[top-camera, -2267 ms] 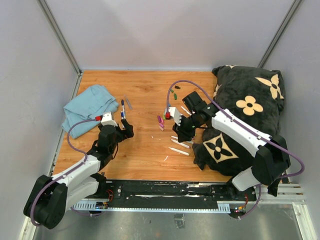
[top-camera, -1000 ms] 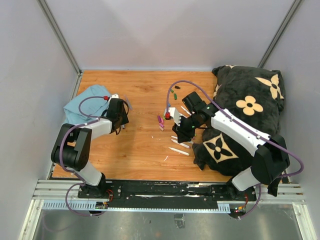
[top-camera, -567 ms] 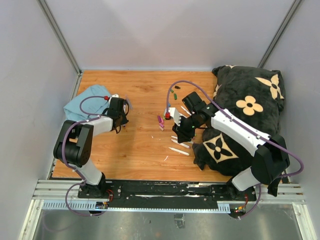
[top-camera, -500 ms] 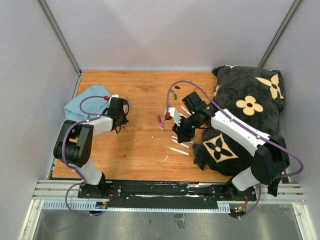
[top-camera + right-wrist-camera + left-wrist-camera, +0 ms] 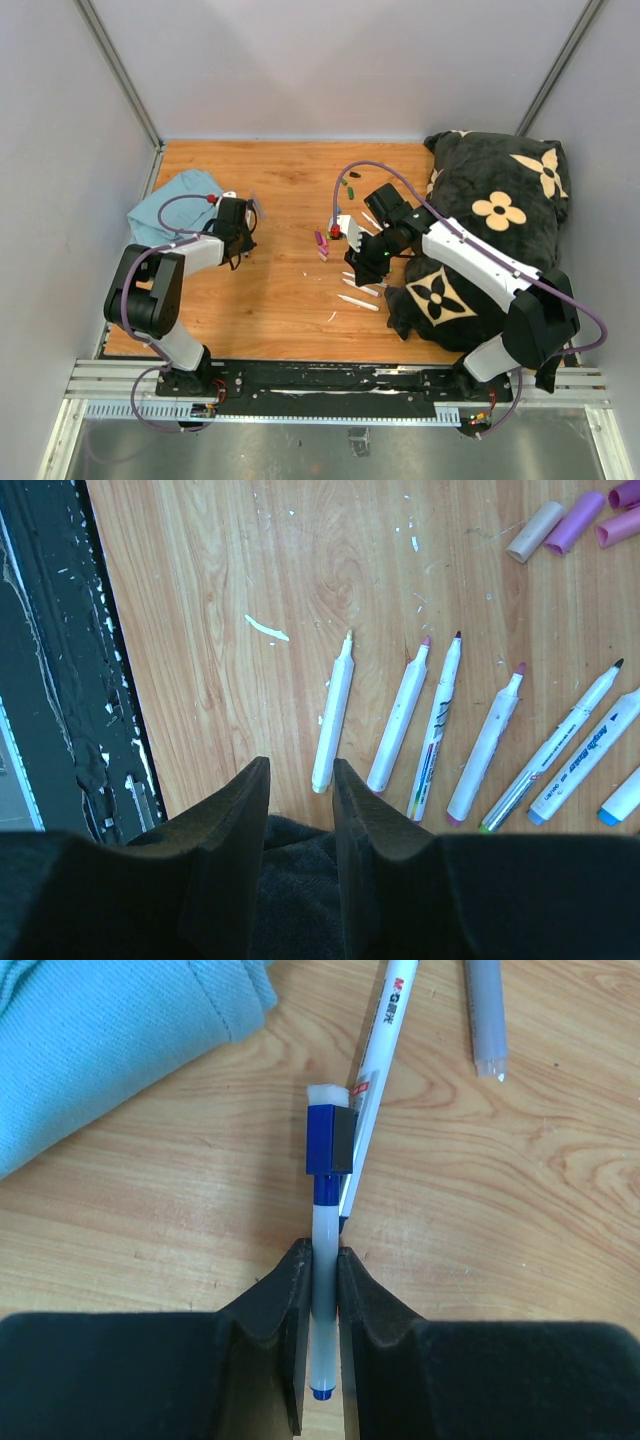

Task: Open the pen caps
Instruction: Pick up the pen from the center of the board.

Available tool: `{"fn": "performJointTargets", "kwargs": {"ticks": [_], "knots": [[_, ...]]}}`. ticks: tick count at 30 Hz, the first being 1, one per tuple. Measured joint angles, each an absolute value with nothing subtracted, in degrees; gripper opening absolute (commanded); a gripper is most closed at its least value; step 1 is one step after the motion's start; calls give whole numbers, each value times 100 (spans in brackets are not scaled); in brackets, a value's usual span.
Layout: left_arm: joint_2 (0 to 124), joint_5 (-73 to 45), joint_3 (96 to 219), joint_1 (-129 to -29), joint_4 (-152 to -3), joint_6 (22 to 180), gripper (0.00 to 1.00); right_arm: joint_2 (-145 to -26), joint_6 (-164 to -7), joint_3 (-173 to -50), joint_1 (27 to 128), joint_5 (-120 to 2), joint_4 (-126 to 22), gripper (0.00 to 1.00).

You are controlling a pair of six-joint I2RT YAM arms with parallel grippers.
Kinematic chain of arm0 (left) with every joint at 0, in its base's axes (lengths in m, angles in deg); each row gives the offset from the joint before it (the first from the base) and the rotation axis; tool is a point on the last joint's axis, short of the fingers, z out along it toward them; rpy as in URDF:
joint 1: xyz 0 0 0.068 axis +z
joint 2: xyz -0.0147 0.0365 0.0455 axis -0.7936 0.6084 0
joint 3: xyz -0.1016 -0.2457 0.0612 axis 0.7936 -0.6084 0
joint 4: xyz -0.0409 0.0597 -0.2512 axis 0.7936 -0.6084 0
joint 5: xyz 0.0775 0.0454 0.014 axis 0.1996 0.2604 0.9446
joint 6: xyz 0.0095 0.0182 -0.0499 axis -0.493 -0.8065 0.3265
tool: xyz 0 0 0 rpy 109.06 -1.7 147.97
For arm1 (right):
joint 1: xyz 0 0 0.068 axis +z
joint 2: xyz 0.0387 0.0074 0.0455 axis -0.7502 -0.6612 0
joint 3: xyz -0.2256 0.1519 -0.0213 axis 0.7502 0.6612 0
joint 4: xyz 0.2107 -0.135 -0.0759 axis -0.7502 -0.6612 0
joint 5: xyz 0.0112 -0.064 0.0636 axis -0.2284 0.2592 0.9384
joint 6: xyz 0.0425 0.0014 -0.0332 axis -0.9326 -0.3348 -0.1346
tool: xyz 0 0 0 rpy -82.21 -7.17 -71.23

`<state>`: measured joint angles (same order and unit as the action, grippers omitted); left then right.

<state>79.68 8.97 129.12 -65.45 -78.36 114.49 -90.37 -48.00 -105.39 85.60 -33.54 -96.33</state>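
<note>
My left gripper (image 5: 320, 1250) is shut on a slim white pen (image 5: 324, 1310) lying on the wooden table. Its blue pen cap (image 5: 330, 1140) sits on the pen's far end, just beyond my fingertips. In the top view the left gripper (image 5: 240, 226) is beside the blue cloth. My right gripper (image 5: 300, 770) is open with nothing between its fingers, over the pillow edge. Ahead of it lies a row of uncapped pens (image 5: 333, 712). Loose pen caps, beige (image 5: 534, 531) and purple (image 5: 573, 525), lie at the upper right. In the top view, loose caps (image 5: 320, 241) lie left of the right gripper (image 5: 367, 268).
A folded blue cloth (image 5: 110, 1040) lies left of the held pen. A second white pen (image 5: 385, 1030) and a grey one (image 5: 484, 1010) lie to its right. A black flowered pillow (image 5: 490, 230) covers the table's right side. The black rail (image 5: 50, 680) borders the near edge.
The left arm swung out to the pen by the cloth, and its jaws have closed on the barrel over the last second. The right arm has not moved.
</note>
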Motion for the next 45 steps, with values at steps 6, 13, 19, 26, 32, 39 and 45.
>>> {"fn": "performJointTargets", "kwargs": {"ticks": [6, 13, 19, 26, 32, 39, 45], "knots": [[7769, 810, 12709, -6545, -7834, 11451, 18, -9037, -4798, -10539, 8560, -3313, -9633, 33], [7566, 707, 12497, -6545, -7818, 11467, 18, -9037, -4798, -10539, 8560, -3258, -9635, 33], [7474, 639, 12390, -6545, -7781, 11497, 19, -9037, -4798, -10539, 8560, -3256, -9633, 33], [7435, 594, 12348, -6545, -7775, 11510, 22, -9037, -4798, -10539, 8560, -3254, -9635, 33], [7435, 591, 12348, -6545, -7775, 11513, 27, -9037, -4798, -10539, 8560, -3254, -9633, 33], [7435, 559, 12348, -6545, -7766, 11515, 28, -9037, -4798, -10539, 8560, -3251, -9633, 33], [7435, 567, 12348, -6545, -7775, 11515, 24, -9037, -4796, -10539, 8560, -3249, -9633, 33]]}}
